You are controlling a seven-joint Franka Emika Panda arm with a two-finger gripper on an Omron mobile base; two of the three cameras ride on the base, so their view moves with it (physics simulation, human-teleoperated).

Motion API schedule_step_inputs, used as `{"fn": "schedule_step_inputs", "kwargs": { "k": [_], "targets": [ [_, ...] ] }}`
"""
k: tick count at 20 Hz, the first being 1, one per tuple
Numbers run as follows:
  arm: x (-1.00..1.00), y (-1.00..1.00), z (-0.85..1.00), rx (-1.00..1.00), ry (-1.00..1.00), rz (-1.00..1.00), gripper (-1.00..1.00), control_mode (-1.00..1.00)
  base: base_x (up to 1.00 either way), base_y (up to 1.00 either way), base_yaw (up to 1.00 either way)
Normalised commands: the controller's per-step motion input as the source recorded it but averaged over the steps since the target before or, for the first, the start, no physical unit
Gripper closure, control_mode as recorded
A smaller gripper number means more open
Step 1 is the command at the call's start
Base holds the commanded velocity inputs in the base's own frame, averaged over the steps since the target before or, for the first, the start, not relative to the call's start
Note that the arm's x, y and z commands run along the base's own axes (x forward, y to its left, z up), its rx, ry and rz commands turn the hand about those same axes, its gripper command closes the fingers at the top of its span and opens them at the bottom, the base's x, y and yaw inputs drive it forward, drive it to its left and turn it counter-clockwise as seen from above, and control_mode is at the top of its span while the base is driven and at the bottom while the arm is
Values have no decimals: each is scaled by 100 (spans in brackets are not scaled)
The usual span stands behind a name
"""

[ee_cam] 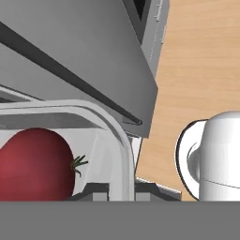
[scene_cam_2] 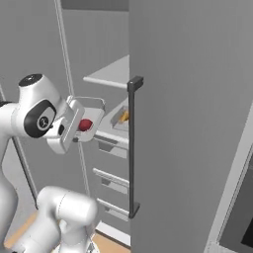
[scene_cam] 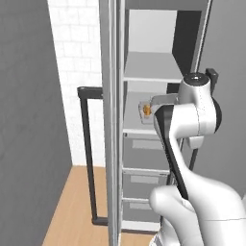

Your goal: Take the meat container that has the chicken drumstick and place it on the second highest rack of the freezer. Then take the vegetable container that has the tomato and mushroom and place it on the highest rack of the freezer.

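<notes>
My gripper point(scene_cam_2: 75, 131) is shut on the rim of the clear vegetable container point(scene_cam_2: 93, 116), which hangs in the air in front of the open freezer point(scene_cam_2: 188, 99). The red tomato point(scene_cam_2: 85, 124) lies inside it and looms large in the hand view point(ee_cam: 35, 164), next to the container's rim point(ee_cam: 119, 140) and my gripper point(ee_cam: 121, 193). The mushroom is hidden. The meat container point(scene_cam: 145, 109) with the chicken drumstick point(scene_cam_2: 123, 117) rests on the second highest rack point(scene_cam: 137, 129). The highest rack point(scene_cam: 151, 72) above it is bare.
The freezer door stands open with its long dark bar handle point(scene_cam_2: 131, 148) close to the right of the held container. Grey drawers point(scene_cam: 144, 151) fill the cabinet below the racks. A black-fronted oven point(scene_cam_2: 242, 212) sits at the far right. The floor is wood point(scene_cam: 72, 206).
</notes>
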Motion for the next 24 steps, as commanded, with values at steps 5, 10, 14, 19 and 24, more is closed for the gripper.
{"fn": "schedule_step_inputs", "kwargs": {
  "k": [5, 10, 14, 19, 24],
  "targets": [
    [0, 0, 0, 0, 0, 0, 100, 100, 61, 1, -4],
    [0, 0, 0, 0, 0, 0, 100, 100, 47, 15, -5],
    [0, 0, 0, 0, 0, 0, 100, 100, 23, 42, -14],
    [0, 0, 0, 0, 0, 0, 100, 100, 24, 51, -16],
    [0, 0, 0, 0, 0, 0, 100, 100, 24, 32, -12]
  ]
}}
